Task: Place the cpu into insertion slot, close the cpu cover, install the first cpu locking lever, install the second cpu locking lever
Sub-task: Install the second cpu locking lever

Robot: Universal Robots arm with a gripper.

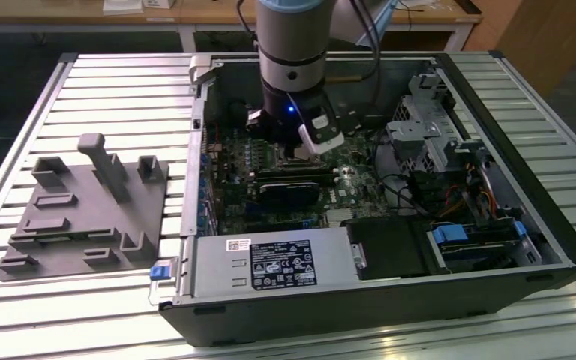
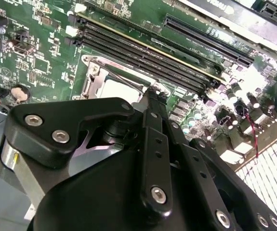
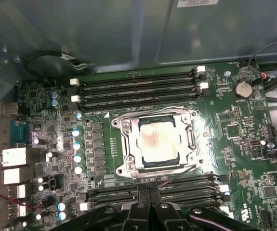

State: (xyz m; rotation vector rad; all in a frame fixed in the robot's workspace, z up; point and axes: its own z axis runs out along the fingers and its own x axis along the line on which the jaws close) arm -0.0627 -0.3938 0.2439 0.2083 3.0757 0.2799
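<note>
Gripper point(image 3: 149, 195) hovered with fingers pressed together beside the insertion slot point(image 3: 125, 144), where the cpu point(image 3: 158, 140) sat under the closed cpu cover point(image 3: 184, 139).

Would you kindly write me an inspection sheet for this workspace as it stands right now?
Surface: slatted metal table carrying an open computer case.
Job's things: the cpu lies in the insertion slot; the cpu cover is down around it. A thin lever slants out beside the socket, apparently unlatched.
Clutter: grey fixture plate on the table at the exterior view's left.
Grippers: end effector shut, fingertips together just short of the socket, holding nothing.
Cables: black cables run down the arm; orange and blue ones lie inside the case near the drive bays.
Surroundings: a wooden bench behind.
</note>
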